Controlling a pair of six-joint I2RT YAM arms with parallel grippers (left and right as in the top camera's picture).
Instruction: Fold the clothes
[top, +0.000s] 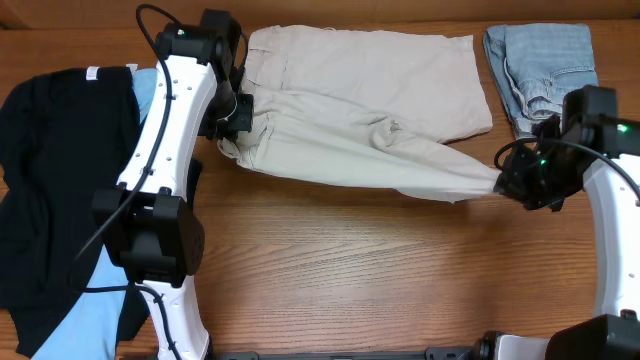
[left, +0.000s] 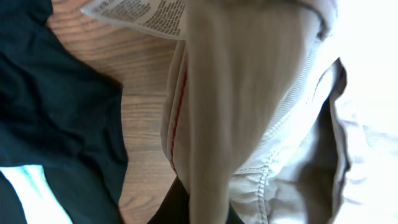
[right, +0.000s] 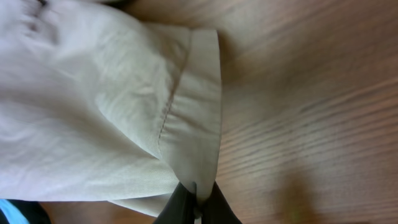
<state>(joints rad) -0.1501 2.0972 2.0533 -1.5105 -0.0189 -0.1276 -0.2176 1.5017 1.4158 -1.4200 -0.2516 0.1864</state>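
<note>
The beige khaki shorts (top: 370, 110) lie across the far middle of the table, one leg pulled out toward the right. My left gripper (top: 238, 118) is shut on the shorts' waistband end (left: 249, 124), where a white care label (left: 140, 15) shows. My right gripper (top: 508, 180) is shut on the hem of the stretched leg (right: 193, 124). A black garment (top: 50, 170) lies at the left over a light-blue shirt (top: 75, 310). Pale denim shorts (top: 540, 70) lie at the far right corner.
The wooden table (top: 380, 270) shows bare in front of the shorts. The black garment (left: 56, 118) lies close beside the left gripper. The left arm's base (top: 150, 240) stands over the black garment's edge.
</note>
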